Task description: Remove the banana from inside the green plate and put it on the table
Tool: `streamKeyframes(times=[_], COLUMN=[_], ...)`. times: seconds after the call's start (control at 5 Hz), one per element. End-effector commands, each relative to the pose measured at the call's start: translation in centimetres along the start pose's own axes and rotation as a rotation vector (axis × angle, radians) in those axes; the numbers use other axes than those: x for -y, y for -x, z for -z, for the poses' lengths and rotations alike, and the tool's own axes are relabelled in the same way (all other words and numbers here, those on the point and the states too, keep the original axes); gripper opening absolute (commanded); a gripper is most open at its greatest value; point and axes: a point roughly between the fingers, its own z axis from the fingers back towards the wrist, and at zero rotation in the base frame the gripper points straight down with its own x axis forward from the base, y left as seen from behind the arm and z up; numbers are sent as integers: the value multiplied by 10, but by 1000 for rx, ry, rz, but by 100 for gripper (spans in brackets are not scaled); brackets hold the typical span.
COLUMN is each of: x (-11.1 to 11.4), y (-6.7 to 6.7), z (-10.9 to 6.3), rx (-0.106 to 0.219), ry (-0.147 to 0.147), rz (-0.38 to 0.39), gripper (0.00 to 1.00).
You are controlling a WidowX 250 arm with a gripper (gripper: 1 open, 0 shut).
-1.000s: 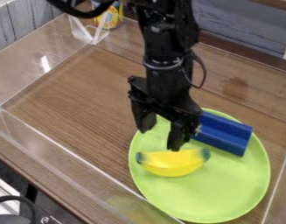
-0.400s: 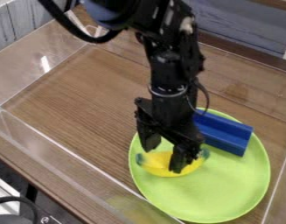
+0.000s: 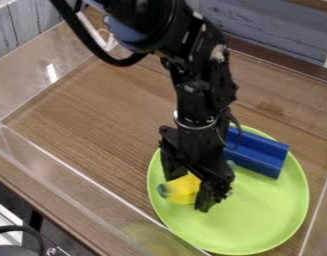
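The grasp is in hand: the end effector (image 3: 195, 190) points straight down over the banana (image 3: 183, 187), its jaws spread wide and standing on either side of the fruit, not yet closed on it. The banana lies in the left part of the plate (image 3: 279, 222), lower right of the frame, partly hidden by the fingers; the blue block (image 3: 259, 154) sits in the plate's upper right part, close to the arm. The next move, I judge, calls for closing the jaws on the banana, then lifting clear of the rim and carrying it left to bare table (image 3: 99, 110). Compared with a second ago, the end effector has dropped lower over the banana, covering more of it.
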Motion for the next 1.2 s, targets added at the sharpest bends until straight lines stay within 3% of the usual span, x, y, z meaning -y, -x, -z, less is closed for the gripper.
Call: streamKeyframes(times=[0.0,1.0], x=[3,10], y=[-3,-2], z=[1,3], rx=[17,10], ry=[2,23], rz=[9,-26], gripper=[0,0])
